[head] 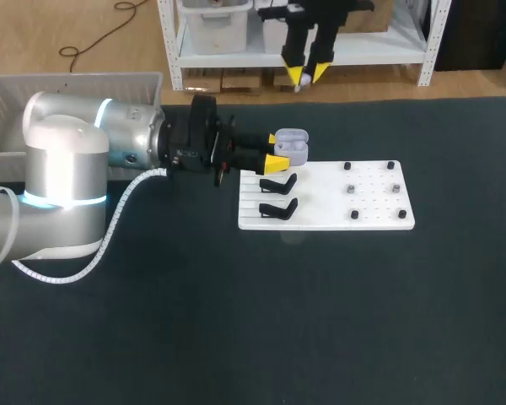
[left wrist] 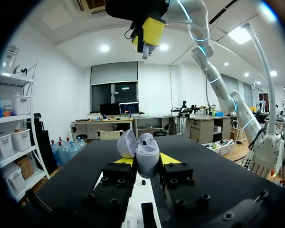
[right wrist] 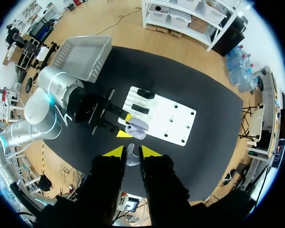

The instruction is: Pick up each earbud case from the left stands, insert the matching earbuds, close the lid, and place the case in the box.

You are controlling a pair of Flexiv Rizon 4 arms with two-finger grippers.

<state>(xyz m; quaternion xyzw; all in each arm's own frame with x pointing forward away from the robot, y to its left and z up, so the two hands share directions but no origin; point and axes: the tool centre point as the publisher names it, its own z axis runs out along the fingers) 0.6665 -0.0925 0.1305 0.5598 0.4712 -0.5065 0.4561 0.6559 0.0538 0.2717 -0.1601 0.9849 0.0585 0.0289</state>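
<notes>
My left gripper (head: 274,150) is shut on a pale lilac earbud case (head: 293,148) with its lid open, holding it over the left end of the white board (head: 371,207). In the left wrist view the case (left wrist: 146,152) stands upright between the yellow tips of that gripper (left wrist: 147,160). My right gripper (head: 306,67) hangs high above it, shut on a white earbud (right wrist: 131,156). Looking down from the right gripper (right wrist: 131,153), the case (right wrist: 138,127) lies straight below. Two black stands (head: 278,182) on the board carry nothing.
Several small black pegs (head: 371,190) dot the right half of the board. A white basket (head: 67,93) sits at the table's far left corner, behind my left arm (head: 67,169). Dark table surface (head: 320,321) spreads in front of and right of the board.
</notes>
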